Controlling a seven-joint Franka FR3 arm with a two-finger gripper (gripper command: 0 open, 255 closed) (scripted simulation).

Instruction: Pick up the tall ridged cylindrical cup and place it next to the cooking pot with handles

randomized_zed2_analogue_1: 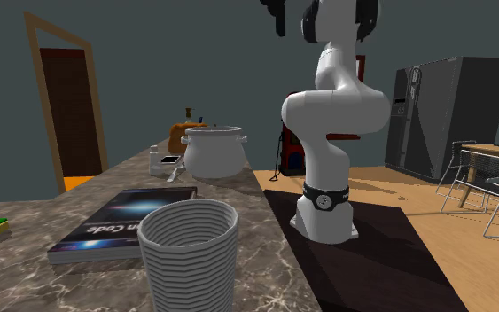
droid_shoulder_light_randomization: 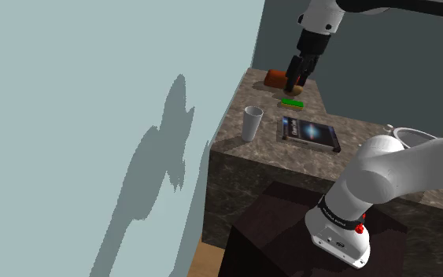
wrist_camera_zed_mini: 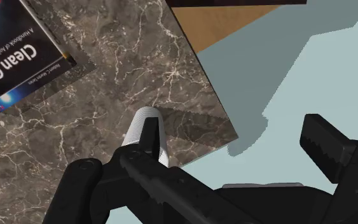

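The tall ridged cup (droid_shoulder_light_randomization: 252,123) stands upright, pale grey, near the counter's edge on the shoulder view's left, and it looms in the foreground of the second exterior view (randomized_zed2_analogue_1: 188,255). My gripper (droid_shoulder_light_randomization: 297,85) hangs open high above the cup's end of the counter, well away from the cup, with nothing between its fingers. In the wrist view the gripper (wrist_camera_zed_mini: 231,127) has its fingers wide apart, and one finger partly covers the cup (wrist_camera_zed_mini: 138,130) far below. The grey pot with handles (randomized_zed2_analogue_1: 213,151) sits further along the counter; its rim (droid_shoulder_light_randomization: 404,132) peeks out behind my arm.
A dark book (droid_shoulder_light_randomization: 309,132) lies flat between cup and pot. A green flat item (droid_shoulder_light_randomization: 292,102) and a brown-orange object (droid_shoulder_light_randomization: 275,77) lie further back on the counter. Small bottles and an orange object (randomized_zed2_analogue_1: 181,133) stand beyond the pot. A pale wall (droid_shoulder_light_randomization: 94,118) lies beyond the counter's edge by the cup.
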